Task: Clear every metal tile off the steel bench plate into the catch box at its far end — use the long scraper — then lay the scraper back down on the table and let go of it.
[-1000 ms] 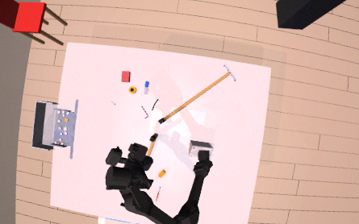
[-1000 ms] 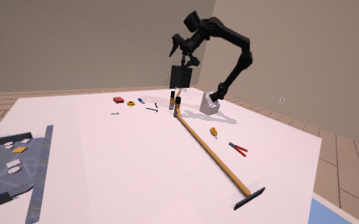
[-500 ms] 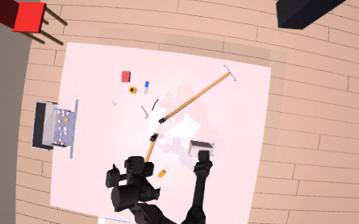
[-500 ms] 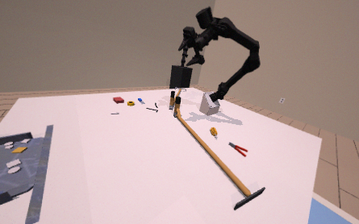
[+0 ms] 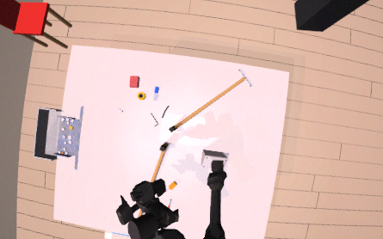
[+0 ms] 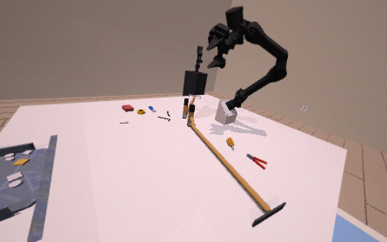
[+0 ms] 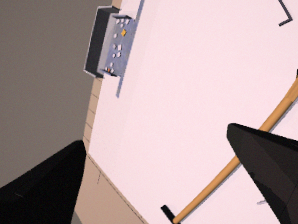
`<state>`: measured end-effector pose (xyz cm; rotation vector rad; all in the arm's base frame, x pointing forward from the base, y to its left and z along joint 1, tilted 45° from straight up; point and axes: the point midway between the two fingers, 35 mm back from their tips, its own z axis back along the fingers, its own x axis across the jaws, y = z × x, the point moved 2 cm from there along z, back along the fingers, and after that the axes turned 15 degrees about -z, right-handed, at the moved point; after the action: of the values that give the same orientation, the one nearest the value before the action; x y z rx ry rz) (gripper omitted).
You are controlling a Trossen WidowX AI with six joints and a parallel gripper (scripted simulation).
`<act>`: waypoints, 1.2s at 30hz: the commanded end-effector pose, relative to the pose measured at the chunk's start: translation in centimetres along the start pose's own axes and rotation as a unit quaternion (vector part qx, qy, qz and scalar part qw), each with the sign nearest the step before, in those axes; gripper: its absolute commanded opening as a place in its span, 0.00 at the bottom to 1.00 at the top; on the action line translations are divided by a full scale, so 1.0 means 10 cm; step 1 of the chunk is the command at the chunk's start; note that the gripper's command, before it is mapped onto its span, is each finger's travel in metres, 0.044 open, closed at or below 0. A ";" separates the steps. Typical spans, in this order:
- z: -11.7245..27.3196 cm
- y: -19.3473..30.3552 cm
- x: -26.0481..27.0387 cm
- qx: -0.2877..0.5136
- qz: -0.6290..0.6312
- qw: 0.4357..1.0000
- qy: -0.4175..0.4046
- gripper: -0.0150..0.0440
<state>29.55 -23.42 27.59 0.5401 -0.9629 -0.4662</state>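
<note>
The long scraper (image 5: 157, 165) (image 6: 228, 165) (image 7: 215, 182) lies on the table, with a wooden handle, dark grip end and flat dark blade (image 6: 270, 214) (image 7: 168, 212). The arm hides its blade in the top view. My gripper (image 6: 210, 57) (image 7: 158, 138) is open and empty, high above the table; in the wrist view the right finger overlaps the scraper handle. The steel bench plate (image 5: 77, 144) (image 6: 31, 175) (image 7: 128, 47) is blue-grey at the table's left edge. Several pale tiles and an orange tile (image 5: 71, 127) (image 6: 21, 162) (image 7: 124, 32) lie on it. The dark catch box (image 5: 45, 133) (image 7: 97, 45) adjoins its outer end.
A long rake (image 5: 211, 101) lies beyond the scraper's grip end. A red block (image 5: 133, 81) (image 6: 128, 108), yellow tape roll (image 5: 141, 95) (image 6: 141, 111) and hex key (image 5: 154, 119) lie at the back. An orange stubby screwdriver and red pliers (image 6: 260, 161) lie beside the scraper.
</note>
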 end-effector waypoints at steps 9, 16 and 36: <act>0.21 0.35 -0.04 0.040 0.136 0.989 -0.049 1.00; 0.34 0.55 -0.07 0.058 0.214 0.972 -0.078 1.00; 0.67 1.10 -0.30 0.094 0.434 0.883 -0.154 1.00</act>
<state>24.34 -15.57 35.40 0.1935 -1.4171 0.2963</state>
